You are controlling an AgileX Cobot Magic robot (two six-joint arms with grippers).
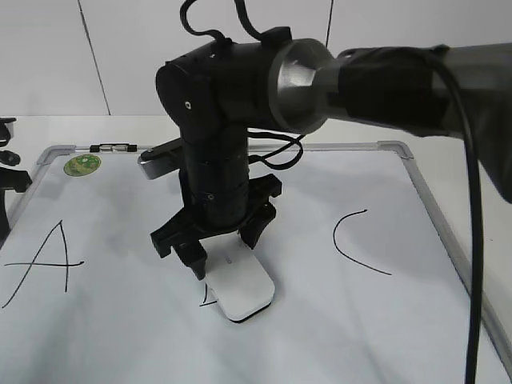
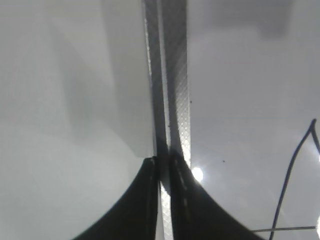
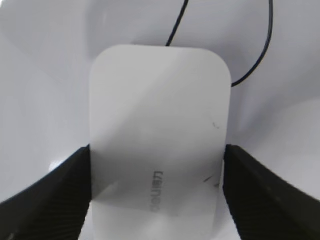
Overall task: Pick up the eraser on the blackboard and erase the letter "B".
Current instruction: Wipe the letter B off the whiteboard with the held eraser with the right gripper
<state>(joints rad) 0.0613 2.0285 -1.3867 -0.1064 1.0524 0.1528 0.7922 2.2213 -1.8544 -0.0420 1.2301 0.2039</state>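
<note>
The white eraser [image 1: 242, 288] lies flat on the blackboard [image 1: 120, 336], a white board with a grey frame. My right gripper [image 1: 226, 250] reaches in from the right and is open at the eraser's two long sides. The right wrist view shows the eraser [image 3: 160, 125] between both fingers [image 3: 157, 190], with grey lettering on top. The letter "B" is mostly hidden under the eraser. Thin black strokes show beyond it [image 3: 265, 50], and a small stroke shows at its left edge [image 1: 210, 301]. My left gripper [image 2: 161, 165] is shut and empty over the board's left frame [image 2: 175, 100].
A black "A" [image 1: 48, 260] is on the board's left and a black "C" [image 1: 352, 240] on its right. A round green sticker [image 1: 82, 165] sits at the far left corner. Dark parts of the left arm [image 1: 10, 178] stand at the left edge.
</note>
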